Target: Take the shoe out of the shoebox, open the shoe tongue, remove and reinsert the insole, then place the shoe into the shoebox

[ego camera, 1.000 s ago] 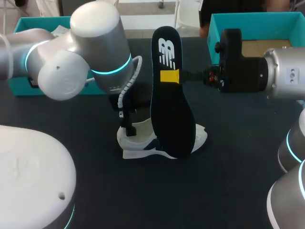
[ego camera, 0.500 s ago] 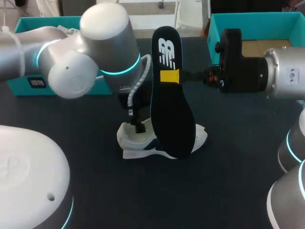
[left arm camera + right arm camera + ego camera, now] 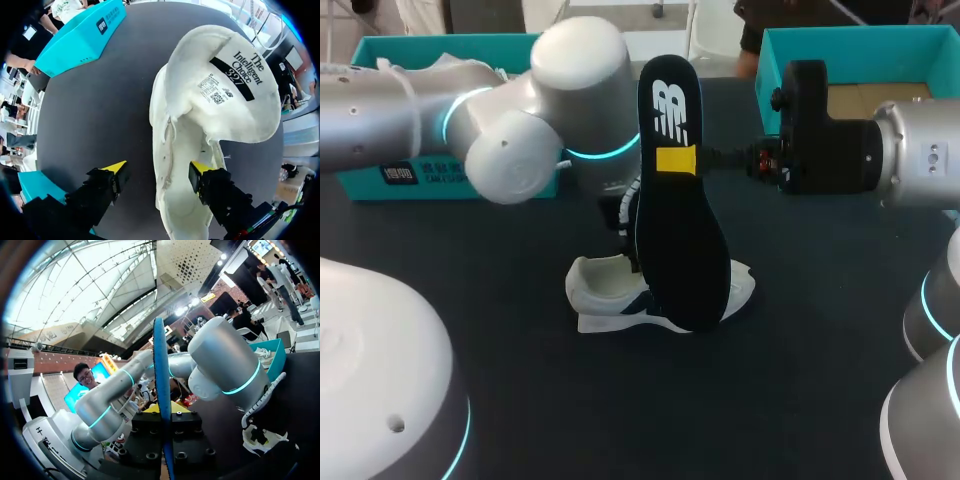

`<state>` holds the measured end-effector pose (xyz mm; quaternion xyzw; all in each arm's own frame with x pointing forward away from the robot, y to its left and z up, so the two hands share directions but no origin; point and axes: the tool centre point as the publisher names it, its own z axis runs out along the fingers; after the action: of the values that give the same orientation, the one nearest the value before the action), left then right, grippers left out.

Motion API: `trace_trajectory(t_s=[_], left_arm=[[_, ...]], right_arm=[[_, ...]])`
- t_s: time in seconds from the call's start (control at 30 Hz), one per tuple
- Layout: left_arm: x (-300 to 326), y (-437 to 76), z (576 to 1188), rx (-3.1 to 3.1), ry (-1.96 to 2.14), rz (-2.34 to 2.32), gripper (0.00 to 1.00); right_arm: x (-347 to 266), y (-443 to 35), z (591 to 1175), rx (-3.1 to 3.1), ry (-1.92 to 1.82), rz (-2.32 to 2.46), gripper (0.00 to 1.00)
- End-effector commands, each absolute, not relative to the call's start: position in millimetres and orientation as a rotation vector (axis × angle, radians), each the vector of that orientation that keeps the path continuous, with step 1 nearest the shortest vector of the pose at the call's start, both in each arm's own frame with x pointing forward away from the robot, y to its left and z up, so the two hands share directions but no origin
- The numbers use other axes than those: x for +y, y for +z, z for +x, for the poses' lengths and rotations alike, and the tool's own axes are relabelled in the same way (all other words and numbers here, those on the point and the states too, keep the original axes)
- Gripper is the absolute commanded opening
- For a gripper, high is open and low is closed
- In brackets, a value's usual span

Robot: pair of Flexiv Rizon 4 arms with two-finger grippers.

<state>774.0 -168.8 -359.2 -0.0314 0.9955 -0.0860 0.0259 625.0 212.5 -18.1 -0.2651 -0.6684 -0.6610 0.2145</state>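
I am watching my left arm (image 3: pixel 550 110) swing in toward the middle, and its claw (image 3: pixel 157 170) is moving down and away from the heel of the shoe (image 3: pixel 605 290), where it was a moment ago. Its fingers are wide apart, hanging over the shoe and not touching it. The shoe is lying on the dark worktop (image 3: pixel 520 400) by itself, with its tongue (image 3: pixel 225 85) folded back and its mouth open. My right claw (image 3: pixel 677 160) is not moving at all. It is keeping the insole (image 3: pixel 682 240) pinched between its fingers, standing tall with its low end well above the shoe. So I am thinking the insole is out and the next job is sliding it back in. The left claw is well below the insole now, so that spot is not tight. In front of the shoe there is lots of bare worktop. The two teal boxes, one at the left (image 3: pixel 380 175) and one at the right (image 3: pixel 840 45), are sitting well apart from the shoe at the far edge.
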Motion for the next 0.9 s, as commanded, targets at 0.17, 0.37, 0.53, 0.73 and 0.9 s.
trace_trajectory(t_s=[0.17,0.37,0.53,0.73,0.9], left_arm=[[-182,-377,775,3.087,-0.237,-0.117,0.55],[-178,-387,774,3.108,-0.215,-0.129,0.41],[-175,-392,774,3.122,-0.207,-0.134,0.15],[-170,-392,772,3.174,-0.227,-0.083,0.0],[-167,-376,774,3.321,-0.259,0.351,0.0]], right_arm=[[218,-18,627,-1.856,-1.83,-0.738,0.0],[218,-18,627,-1.856,-1.83,-0.738,0.0],[218,-18,627,-1.856,-1.83,-0.738,0.0],[218,-18,627,-1.856,-1.83,-0.738,0.0],[218,-18,627,-1.856,-1.83,-0.738,0.0]])
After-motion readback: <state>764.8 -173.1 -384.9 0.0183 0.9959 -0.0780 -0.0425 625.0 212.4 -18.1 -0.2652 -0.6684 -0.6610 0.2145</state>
